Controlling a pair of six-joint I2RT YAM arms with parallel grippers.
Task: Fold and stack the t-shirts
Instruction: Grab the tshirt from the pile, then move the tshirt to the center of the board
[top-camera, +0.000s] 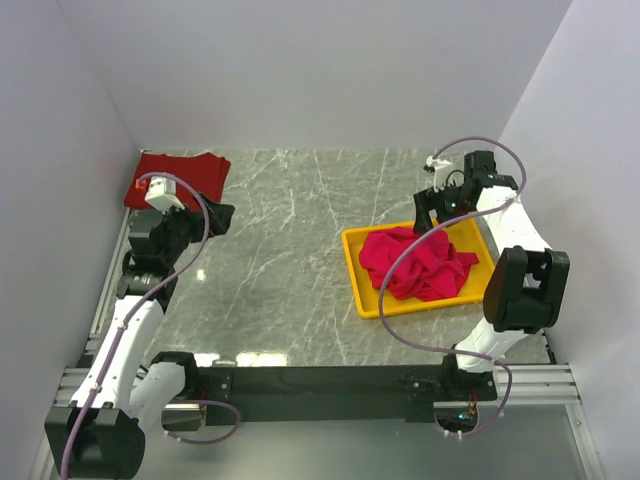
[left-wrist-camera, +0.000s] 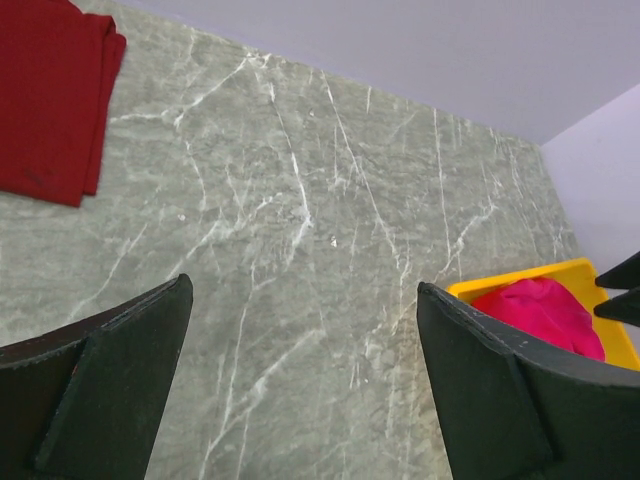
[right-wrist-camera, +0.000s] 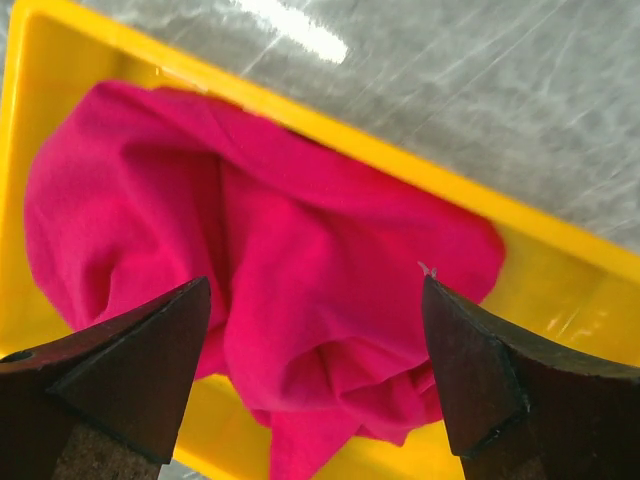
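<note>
On the tabletop (top-camera: 290, 260), grey stone pattern with white veins, walled in pale panels on three sides:

1. Left arm (top-camera: 135, 310). Rises from its base at the near left, elbow bent, forearm reaching toward the far left. The wrist sits just near of the maroon cloth. The left gripper (left-wrist-camera: 305, 290) points out over bare tabletop with its jaws spread wide and nothing between them.

2. Right arm (top-camera: 520, 280). Stands tall at the right edge, with the upper link folded back and the wrist tipped down over the far side of the tray. The right gripper (right-wrist-camera: 315, 285) hangs over the crimson cloth with its jaws apart, both fingers over the bundle. Whether the tips touch the cloth cannot be told.

3. Yellow tray (top-camera: 351, 270). Shallow plastic, rectangular, at mid right of the tabletop, set slightly askew.

4. Crimson t-shirt (top-camera: 420, 262). Bright pinkish-red, unfolded, crumpled into a loose heap with deep creases. It lies inside the tray and covers most of the tray floor. A tiny white speck shows at one edge in the right wrist view, too small to identify.

5. Maroon t-shirt (top-camera: 175, 172). Darker red, folded flat with straight edges, at the far left corner of the tabletop and well apart from the tray. Its near edge is partly hidden by the left wrist.
</note>
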